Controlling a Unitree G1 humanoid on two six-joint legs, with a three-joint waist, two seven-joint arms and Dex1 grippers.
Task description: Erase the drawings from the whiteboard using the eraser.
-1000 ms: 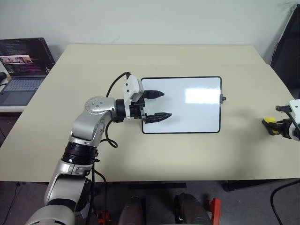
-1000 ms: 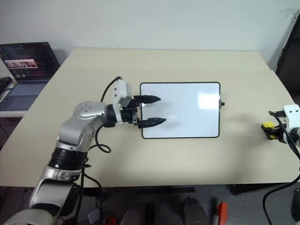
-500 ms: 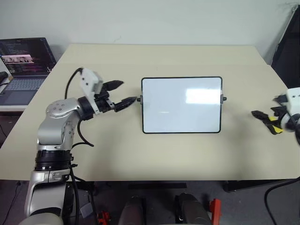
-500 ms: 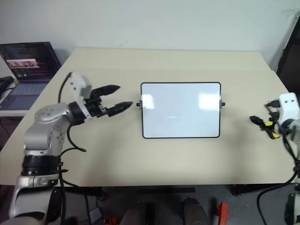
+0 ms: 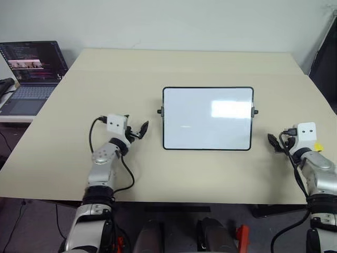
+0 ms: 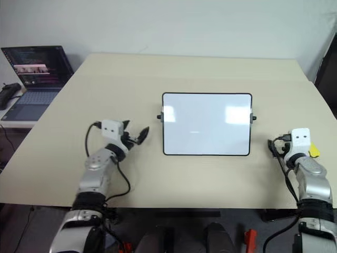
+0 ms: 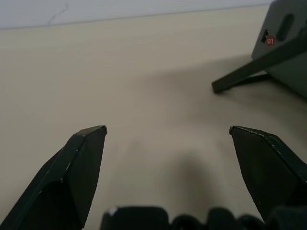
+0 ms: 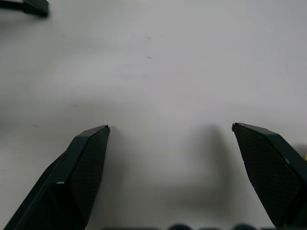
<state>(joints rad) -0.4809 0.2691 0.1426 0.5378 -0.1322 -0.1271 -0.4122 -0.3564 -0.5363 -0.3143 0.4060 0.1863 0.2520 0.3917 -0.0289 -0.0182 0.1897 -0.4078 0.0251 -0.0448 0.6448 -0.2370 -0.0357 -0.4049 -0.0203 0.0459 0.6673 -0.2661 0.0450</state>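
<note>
Propped on a stand at centre of beige table point(image 5: 174, 63): whiteboard point(image 5: 208, 118), glossy, no visible marks on it. Laptop point(image 5: 29, 68) open beyond table's left edge. Left gripper point(image 5: 141, 131) near board's left side, fingers spread wide, empty. Right gripper point(image 6: 274, 148) near board's right side, wide open, empty. Yellow eraser point(image 6: 314, 150) just beside right wrist.

whiteboard point(image 5: 208, 118): propped on a stand, mid-table, clean | drawings point(image 5: 184, 126): none visible | eraser point(image 6: 314, 150): yellow, right of whiteboard
</note>
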